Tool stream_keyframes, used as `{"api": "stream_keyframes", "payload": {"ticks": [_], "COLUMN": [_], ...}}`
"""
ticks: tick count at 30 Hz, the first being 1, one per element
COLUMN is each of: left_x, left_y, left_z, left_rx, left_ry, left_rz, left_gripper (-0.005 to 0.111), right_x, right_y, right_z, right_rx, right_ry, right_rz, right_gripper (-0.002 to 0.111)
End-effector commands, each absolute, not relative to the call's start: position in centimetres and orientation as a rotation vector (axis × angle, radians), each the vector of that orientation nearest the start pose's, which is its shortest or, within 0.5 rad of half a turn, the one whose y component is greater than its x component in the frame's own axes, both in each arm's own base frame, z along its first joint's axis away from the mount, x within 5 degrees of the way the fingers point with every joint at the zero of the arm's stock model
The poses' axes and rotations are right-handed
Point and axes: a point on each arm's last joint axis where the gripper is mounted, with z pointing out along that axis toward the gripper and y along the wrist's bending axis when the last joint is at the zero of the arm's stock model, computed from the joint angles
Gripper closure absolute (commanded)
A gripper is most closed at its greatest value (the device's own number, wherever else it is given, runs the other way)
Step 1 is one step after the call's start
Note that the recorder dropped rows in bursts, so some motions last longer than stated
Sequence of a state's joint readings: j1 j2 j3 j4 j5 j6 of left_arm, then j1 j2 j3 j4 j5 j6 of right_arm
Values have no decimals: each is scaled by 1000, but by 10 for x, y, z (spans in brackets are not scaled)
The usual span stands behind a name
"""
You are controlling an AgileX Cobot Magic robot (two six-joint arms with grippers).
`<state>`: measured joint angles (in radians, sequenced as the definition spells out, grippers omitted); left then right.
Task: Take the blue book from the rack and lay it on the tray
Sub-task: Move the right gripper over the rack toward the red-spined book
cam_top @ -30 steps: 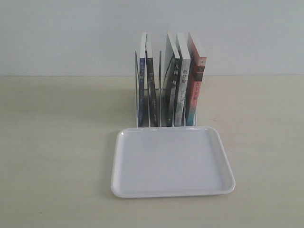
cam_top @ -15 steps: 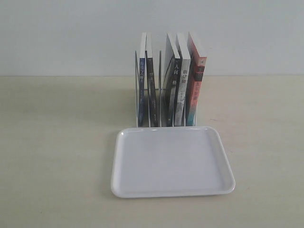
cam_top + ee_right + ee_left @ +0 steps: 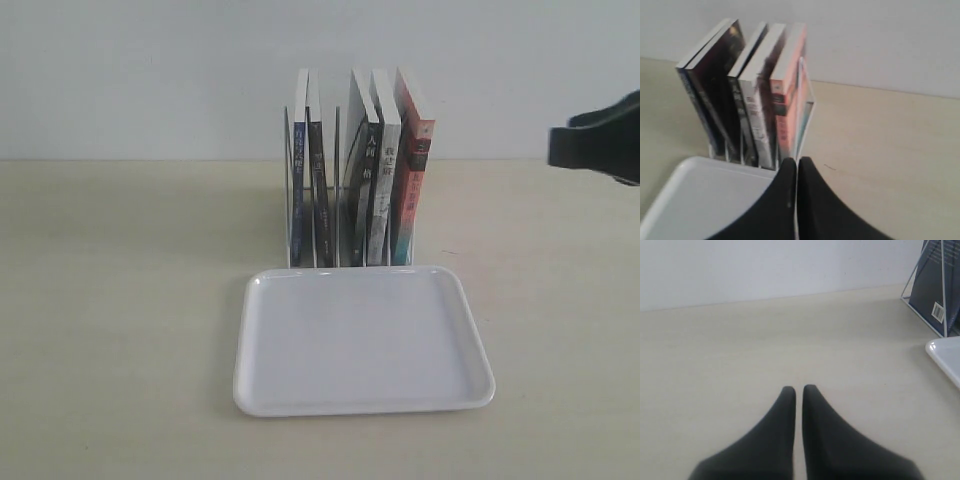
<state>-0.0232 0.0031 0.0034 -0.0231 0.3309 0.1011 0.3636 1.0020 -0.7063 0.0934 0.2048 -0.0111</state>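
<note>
The blue book (image 3: 299, 185) is held upright in the rack (image 3: 338, 180), in the end slot farthest from the right jaws (image 3: 553, 147), with its long axis vertical and its spine turned toward the tray (image 3: 362, 340). It is pressed against a dark-spined book, while three more books, the red-orange-spined book (image 3: 415, 180) last, are stood between it and the right jaws.

The right jaws are seen pressed together with nothing pinched, raised above the counter (image 3: 120, 300) at about the height of the book tops, and well apart from the rack's near end. In the right wrist view the blue book (image 3: 692, 95) is found beyond the whole row, so its covers are shielded from that side.

The left jaws (image 3: 798, 390) are likewise drawn almost together, only a thin slit being left, and nothing is gripped. They are kept low over the counter. The blue book's outer cover (image 3: 932, 295), with a barcode, is presented openly ahead of them and off to one side, nothing being interposed but the rack's wire.

The right arm is judged nearer to the rack, and is also judged better placed for the book. The top edge is left open to a grasp from above by either.
</note>
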Motion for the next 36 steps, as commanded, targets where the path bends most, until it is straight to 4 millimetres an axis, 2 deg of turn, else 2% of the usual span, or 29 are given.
{"api": "stream_keyframes", "payload": {"ticks": [1, 5, 10, 15, 18, 21, 24, 27, 29, 30, 32, 36], "left_x": [54, 54, 54, 54, 54, 54, 54, 54, 54, 54, 54, 54], "left_y": [-2, -2, -2, -2, -2, -2, -2, -2, -2, -2, -2, -2], "left_z": [184, 184, 184, 184, 184, 184, 184, 184, 184, 184, 184, 184], "left_rx": [98, 98, 98, 98, 98, 98, 98, 98, 98, 98, 98, 98], "left_ry": [1799, 1799, 1799, 1799, 1799, 1799, 1799, 1799, 1799, 1799, 1799, 1799], "left_rz": [35, 35, 35, 35, 35, 35, 35, 35, 35, 35, 35, 35], "left_gripper": [102, 102, 102, 102, 102, 102, 102, 102, 102, 102, 102, 102], "right_x": [220, 243, 268, 298, 319, 339, 363, 380, 393, 401, 413, 433], "right_y": [101, 112, 125, 137, 136, 125, 113, 114, 117, 119, 123, 129], "right_z": [325, 339, 350, 364, 363, 359, 352, 347, 348, 348, 348, 336], "right_rx": [-381, -353, -397, -433, -414, -349, -283, -312, -316, -321, -297, -310], "right_ry": [2053, 2134, 2275, 2320, 2408, 2482, 2498, 2494, 2480, 2490, 2509, 2570], "right_rz": [327, 357, 339, 297, 277, 258, 353, 416, 415, 417, 433, 441], "right_gripper": [109, 109, 109, 109, 109, 109, 109, 107, 92, 73, 59, 64]}}
